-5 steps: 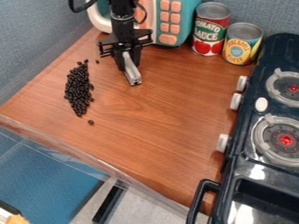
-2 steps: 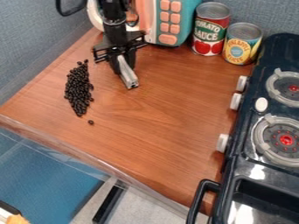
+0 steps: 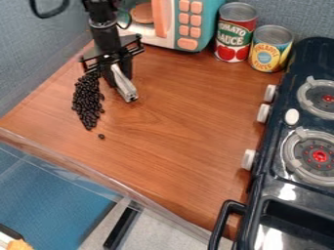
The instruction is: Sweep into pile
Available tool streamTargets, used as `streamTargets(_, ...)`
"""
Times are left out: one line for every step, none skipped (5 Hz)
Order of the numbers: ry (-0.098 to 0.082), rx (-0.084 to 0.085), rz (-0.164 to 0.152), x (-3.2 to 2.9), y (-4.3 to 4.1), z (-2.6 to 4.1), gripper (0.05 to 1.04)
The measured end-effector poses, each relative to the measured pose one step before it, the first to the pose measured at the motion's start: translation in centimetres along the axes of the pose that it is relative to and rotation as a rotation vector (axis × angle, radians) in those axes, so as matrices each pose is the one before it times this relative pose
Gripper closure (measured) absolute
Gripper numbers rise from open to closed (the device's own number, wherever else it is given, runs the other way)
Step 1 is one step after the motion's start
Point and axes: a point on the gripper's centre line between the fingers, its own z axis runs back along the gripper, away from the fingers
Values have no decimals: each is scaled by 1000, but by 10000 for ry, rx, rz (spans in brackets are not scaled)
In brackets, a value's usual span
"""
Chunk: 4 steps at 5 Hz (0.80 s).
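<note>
Labelled cans [image 3: 269, 49] well apart from beans [image 3: 87, 102]

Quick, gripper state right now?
Gripper: closed on a silver bar, which sticks out below it, just beside the black beans.

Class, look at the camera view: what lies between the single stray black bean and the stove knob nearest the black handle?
Only bare brown countertop separates the stray bean from that knob.
</note>
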Motion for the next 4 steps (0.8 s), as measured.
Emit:
streamTargets(-47, -178, -113, -483, 119, 282, 718)
streamTargets(6, -38, -335, -437, -622, 12, 718)
streamTargets(48, -134, -1388, -1932, -2754, -87, 718)
streamTargets(-152, 36, -2069, -2372, -4079, 223, 718)
